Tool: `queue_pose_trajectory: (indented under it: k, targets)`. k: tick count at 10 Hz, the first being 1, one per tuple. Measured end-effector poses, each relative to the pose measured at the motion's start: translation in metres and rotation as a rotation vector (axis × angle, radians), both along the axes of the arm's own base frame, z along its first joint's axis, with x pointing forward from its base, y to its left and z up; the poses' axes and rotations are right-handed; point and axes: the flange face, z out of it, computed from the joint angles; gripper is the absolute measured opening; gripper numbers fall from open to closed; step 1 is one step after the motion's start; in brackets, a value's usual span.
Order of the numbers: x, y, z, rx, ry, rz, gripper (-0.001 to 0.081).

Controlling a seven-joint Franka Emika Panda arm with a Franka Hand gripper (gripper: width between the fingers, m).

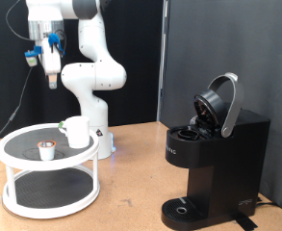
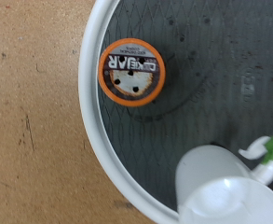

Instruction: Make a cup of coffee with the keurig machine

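Keurig machine (image 1: 213,159) lid open; rack (image 1: 25,204) holds cup (image 1: 77,132), pod (image 1: 46,148)

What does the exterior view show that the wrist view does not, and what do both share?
Only the exterior view shows the keurig machine with its lid raised, and the end effector hanging high above the white tiered stand. The wrist view more clearly shows the pod's orange rim and printed foil top. Both show the pod, the cup and the stand's dark mesh shelf.
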Motion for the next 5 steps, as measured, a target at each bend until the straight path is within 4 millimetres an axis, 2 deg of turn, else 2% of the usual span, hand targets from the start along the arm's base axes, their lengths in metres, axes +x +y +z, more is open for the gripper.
queue_pose_trajectory:
  k: [5]
  targets:
    - [0.017,0.001,-0.058,-0.047,0.014,-0.007,0.0734]
